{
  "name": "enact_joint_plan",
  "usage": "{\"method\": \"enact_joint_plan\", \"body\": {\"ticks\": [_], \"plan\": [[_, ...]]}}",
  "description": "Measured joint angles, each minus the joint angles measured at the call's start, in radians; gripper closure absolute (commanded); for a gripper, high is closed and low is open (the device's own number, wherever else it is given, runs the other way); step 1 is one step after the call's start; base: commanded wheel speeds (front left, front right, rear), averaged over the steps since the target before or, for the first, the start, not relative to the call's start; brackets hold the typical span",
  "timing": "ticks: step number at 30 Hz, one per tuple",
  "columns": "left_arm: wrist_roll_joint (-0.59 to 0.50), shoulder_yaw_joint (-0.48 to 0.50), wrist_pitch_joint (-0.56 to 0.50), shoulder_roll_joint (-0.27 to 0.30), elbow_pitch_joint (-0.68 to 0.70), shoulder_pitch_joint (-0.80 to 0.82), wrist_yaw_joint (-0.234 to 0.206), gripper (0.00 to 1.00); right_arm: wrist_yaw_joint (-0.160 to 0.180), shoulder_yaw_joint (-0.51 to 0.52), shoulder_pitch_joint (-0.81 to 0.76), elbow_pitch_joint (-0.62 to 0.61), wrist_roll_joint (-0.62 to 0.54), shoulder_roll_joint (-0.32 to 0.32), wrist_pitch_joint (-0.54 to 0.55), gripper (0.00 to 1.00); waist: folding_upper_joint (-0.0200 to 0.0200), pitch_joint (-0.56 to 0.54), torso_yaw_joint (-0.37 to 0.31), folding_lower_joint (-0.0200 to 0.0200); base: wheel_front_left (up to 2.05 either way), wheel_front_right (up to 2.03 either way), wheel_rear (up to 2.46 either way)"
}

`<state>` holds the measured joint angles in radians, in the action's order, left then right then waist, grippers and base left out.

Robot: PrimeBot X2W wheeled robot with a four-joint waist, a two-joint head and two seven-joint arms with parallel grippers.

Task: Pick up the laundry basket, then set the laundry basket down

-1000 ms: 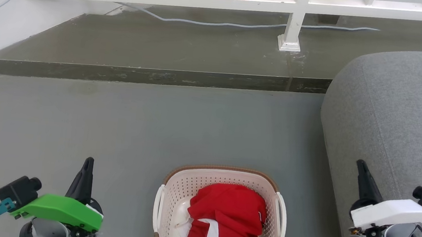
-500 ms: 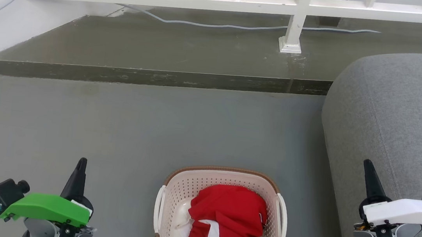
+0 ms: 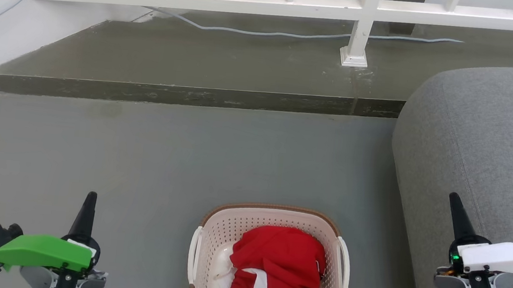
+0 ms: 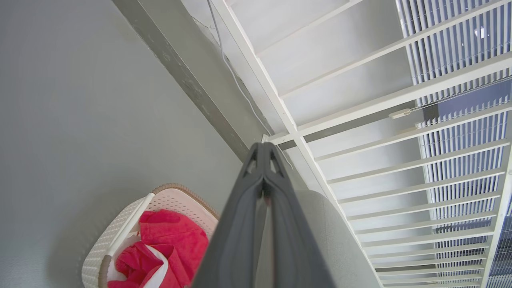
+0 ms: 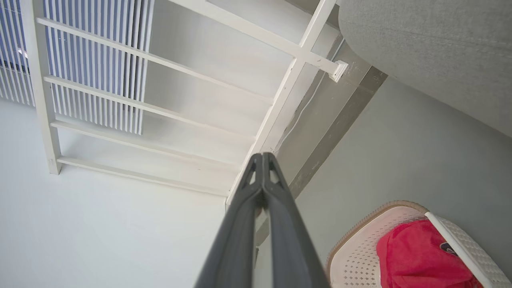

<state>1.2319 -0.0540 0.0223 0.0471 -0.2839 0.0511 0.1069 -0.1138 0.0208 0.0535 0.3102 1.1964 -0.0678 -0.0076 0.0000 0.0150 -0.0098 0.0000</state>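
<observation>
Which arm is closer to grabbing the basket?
Probably left: only open floor lies between the left pincer and the laundry basket. The right pincer stands close beside the grey sofa. Both are shut.

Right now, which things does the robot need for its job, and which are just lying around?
For the job:
laundry basket, on the floor
left gripper, shut
right gripper, shut

Just lying around:
red cloth, inside the basket
grey sofa
cable, on the step
white railing
</observation>
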Motion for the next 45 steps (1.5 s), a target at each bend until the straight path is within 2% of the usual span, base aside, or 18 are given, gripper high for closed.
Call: {"method": "enact_joint_plan", "body": {"ticks": [32,45], "plan": [[0.389,0.095,-0.102,0.002,0.003,0.003,0.014,1.00,-0.001,0.109,0.002,-0.024,0.401,0.028,0.110,1.00,0.0000,-0.012,0.010,0.0000,0.00,0.00,0.00],[0.394,0.100,-0.102,0.003,0.004,0.005,0.016,1.00,-0.005,0.110,0.004,-0.025,0.405,0.029,0.111,1.00,0.0000,-0.012,0.010,0.0000,0.00,0.00,0.00]]}}
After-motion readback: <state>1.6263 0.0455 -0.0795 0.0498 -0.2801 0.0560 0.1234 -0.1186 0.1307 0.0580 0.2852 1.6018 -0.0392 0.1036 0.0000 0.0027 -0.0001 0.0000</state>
